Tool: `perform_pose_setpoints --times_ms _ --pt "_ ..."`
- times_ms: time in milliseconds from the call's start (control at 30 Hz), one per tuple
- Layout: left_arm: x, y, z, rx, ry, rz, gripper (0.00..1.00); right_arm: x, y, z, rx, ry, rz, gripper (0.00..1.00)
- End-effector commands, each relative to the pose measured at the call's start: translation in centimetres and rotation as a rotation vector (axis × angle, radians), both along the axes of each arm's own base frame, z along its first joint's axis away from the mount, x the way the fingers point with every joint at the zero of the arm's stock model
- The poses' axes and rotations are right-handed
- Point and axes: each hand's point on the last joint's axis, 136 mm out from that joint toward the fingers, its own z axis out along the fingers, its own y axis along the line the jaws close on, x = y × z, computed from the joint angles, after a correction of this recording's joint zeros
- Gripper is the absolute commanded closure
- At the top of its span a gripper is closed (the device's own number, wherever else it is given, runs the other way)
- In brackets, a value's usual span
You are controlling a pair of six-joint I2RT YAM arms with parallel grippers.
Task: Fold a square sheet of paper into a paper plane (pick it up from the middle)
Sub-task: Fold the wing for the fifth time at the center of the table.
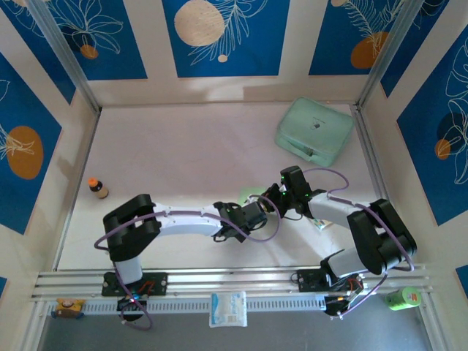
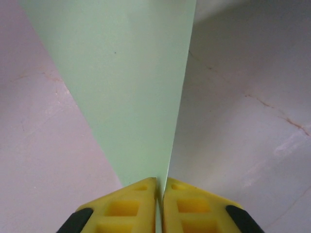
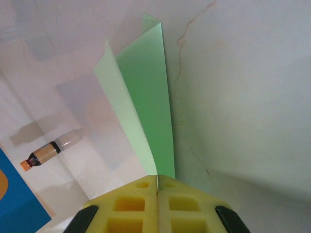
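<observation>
Left wrist view: we see the left jaws closed tight, their yellow pads (image 2: 127,208) meeting on the bottom tip of the sheet of paper (image 2: 131,87). From that pinch the light-green sheet widens upward like a wedge to the top of the frame, with the pale worktop (image 2: 252,121) on both sides of it.

In the right wrist view the right jaws are closed too, and their yellow pads (image 3: 127,208) grip the same sheet (image 3: 151,107) at its lower end. Here the paper is folded: two leaves spread from a crease and stand up away from the pads, the nearer leaf a deeper green and the left one paler. We cannot tell whether its far edge touches the worktop. A small bottle (image 3: 48,153) with an orange cap lies well off to the left.

From the top external view the two wrists meet near the middle of the worktop (image 1: 183,146), and the sheet shows as a small pale-green patch (image 1: 252,196) between them. The bottle (image 1: 98,189) stands near the left edge, and a mint-green case (image 1: 314,131) sits at the far right. A white-and-blue packet (image 1: 228,308) rests on the front rail between the arm bases.
</observation>
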Motion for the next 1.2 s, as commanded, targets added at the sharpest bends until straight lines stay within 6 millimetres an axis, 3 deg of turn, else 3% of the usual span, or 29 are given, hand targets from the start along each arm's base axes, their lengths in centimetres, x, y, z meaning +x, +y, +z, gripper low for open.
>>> perform_pose_setpoints --times_ms 0,233,333,533,800,1167 --pt "-0.1 0.3 -0.4 0.033 -0.008 0.008 0.91 0.3 0.0 0.9 0.008 -0.008 -0.01 0.98" --pt "-0.2 0.2 -0.5 0.027 -0.002 0.019 1.0 0.2 0.0 1.2 0.011 -0.02 -0.001 0.93" --pt "-0.2 0.1 -0.7 0.013 0.008 0.037 1.0 0.2 -0.3 1.5 -0.007 -0.035 0.006 0.86" --pt "-0.5 0.2 -1.4 -0.035 0.048 0.077 1.0 0.2 -2.9 2.5 -0.088 -0.081 -0.015 0.68" --pt "-0.5 0.1 -2.2 -0.08 0.095 0.108 1.0 -0.1 -5.7 3.6 -0.133 -0.121 -0.056 0.65" --pt "-0.6 0.2 -3.5 -0.167 0.174 0.179 0.98 -0.5 -6.3 3.2 -0.133 -0.106 -0.07 0.65"
